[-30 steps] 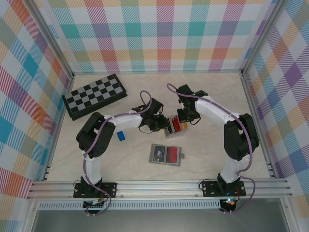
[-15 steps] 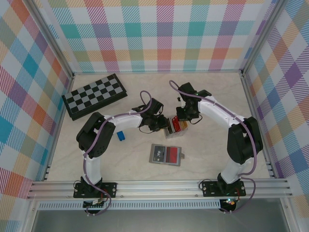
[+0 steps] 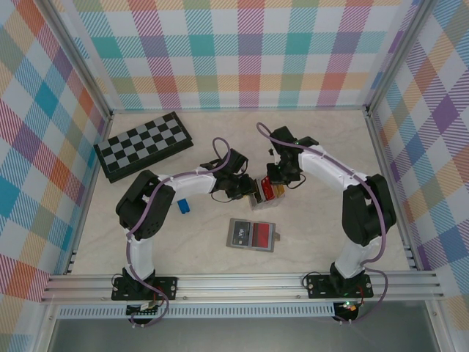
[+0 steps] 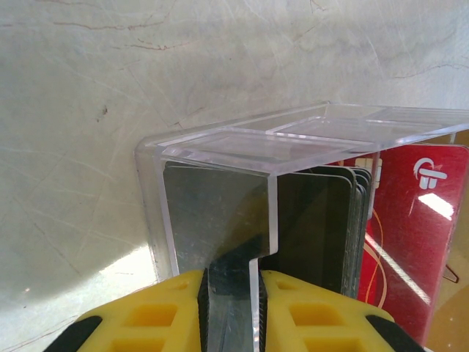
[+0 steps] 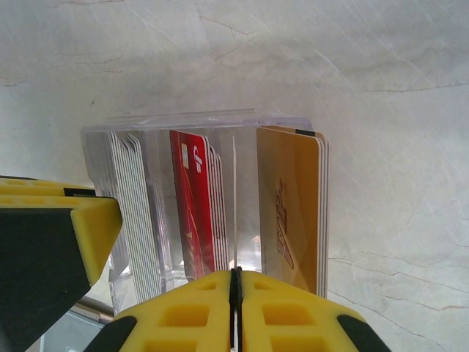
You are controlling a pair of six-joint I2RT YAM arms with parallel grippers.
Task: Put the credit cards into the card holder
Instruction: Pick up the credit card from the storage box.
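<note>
- A black-and-grey chequered board [image 3: 143,147] lies flat at the far left of the table [image 3: 330,242], well apart from both arms.
- A small blue block [image 3: 183,206] sits on the table just beside the left arm's forearm, on its near side.
- The left gripper [image 4: 231,282] reaches toward the middle of the table. Its yellow fingers [image 4: 165,308] are partly closed on one end of a clear stand [image 4: 220,150]. A clear edge and a dark strip run up through the gap between them.
- The clear stand holds the credit cards [image 5: 192,198] upright on edge, side by side. The right wrist view shows a pale grey stack on the left, a red card in the middle and a gold card [image 5: 289,205] at the right end. In the top view the stand lies between the two grippers, near the table's centre.
- The card holder [image 3: 251,235] lies flat on the table, nearer the arm bases than the stand and apart from it, touched by neither gripper. It is grey-edged, with a dark left half and a red right half.
- The right gripper [image 5: 236,275] is at the stand's right side. Its yellow fingers [image 5: 293,308] are pressed together, with only a hairline seam between them. A thin pale line rises from that seam between the red and gold cards. I cannot tell whether it is a card edge or a divider, nor whether the fingers pinch it.
</note>
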